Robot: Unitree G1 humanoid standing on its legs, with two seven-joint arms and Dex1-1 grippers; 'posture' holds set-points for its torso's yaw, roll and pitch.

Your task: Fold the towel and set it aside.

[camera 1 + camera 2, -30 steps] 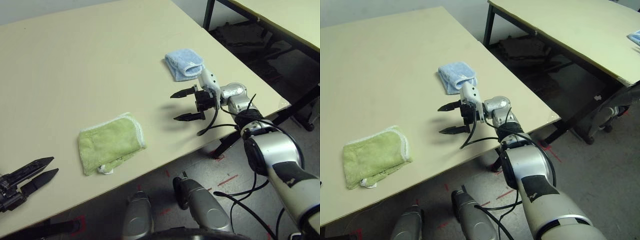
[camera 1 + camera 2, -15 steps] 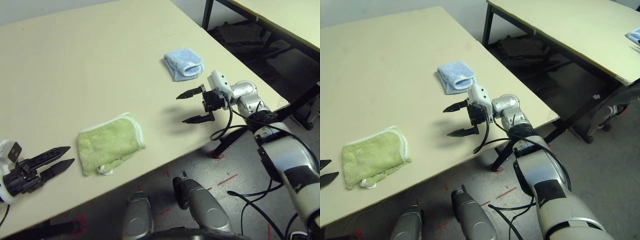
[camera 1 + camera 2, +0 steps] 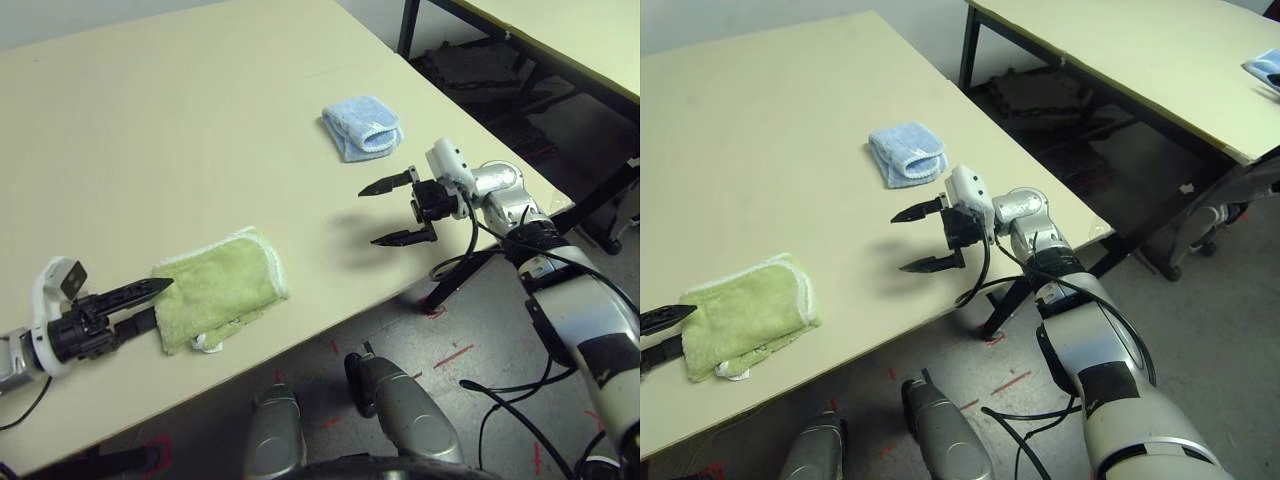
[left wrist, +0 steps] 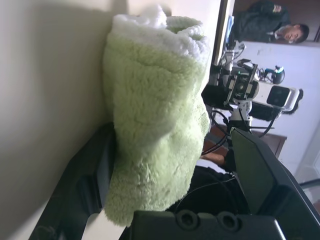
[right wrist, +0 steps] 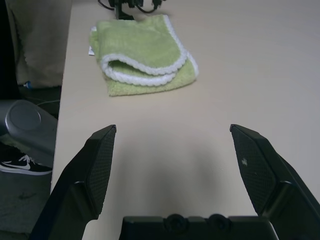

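Observation:
The towel (image 3: 222, 292), light green with white edging, lies folded near the table's front edge; its looped edges show in the right wrist view (image 5: 142, 52). My left gripper (image 3: 158, 303) is open at the towel's left end. In the left wrist view the towel (image 4: 155, 125) bulges between the two spread fingers (image 4: 82, 187). My right gripper (image 3: 369, 216) hovers open over the table to the right of the towel, well apart from it, with nothing between its fingers (image 5: 102, 160).
A small light blue folded cloth (image 3: 362, 127) lies behind the right gripper near the table's right edge. The cream table (image 3: 150, 120) stretches wide behind the towel. A second table (image 3: 1120, 50) stands off to the right across a gap.
My left gripper has come forward from the lower left until its open fingers reach the towel's left end. The right gripper has drifted slightly right. The towel has not moved.

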